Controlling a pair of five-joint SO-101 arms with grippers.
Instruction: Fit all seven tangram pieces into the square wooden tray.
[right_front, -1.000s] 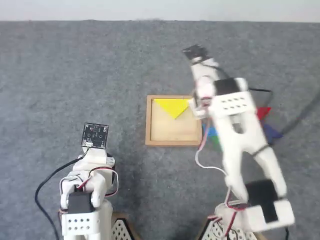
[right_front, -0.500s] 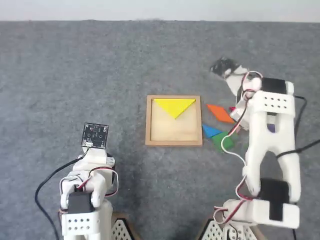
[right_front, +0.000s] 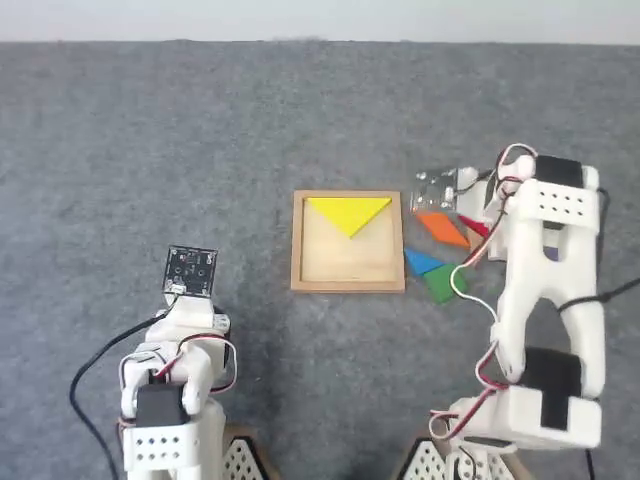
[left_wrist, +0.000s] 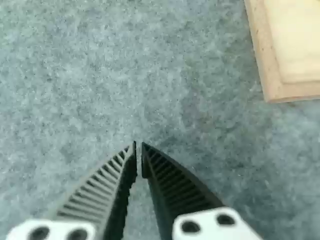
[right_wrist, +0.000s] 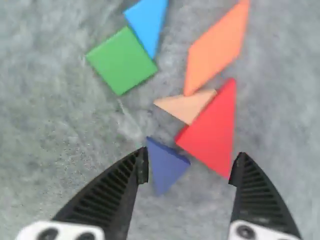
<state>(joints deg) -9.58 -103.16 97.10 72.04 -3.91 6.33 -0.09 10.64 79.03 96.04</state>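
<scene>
One piece, the yellow triangle (right_front: 348, 213), lies in the wooden tray (right_front: 298, 240) at mid-table, against its far rim. Six others lie loose between the tray and the table's right edge. Right gripper (right_wrist: 190, 155): jaws wide, over the red triangle (right_wrist: 212, 131) and the dark blue triangle (right_wrist: 165, 166). Left gripper (left_wrist: 138, 146): jaws all but closed, empty.
</scene>
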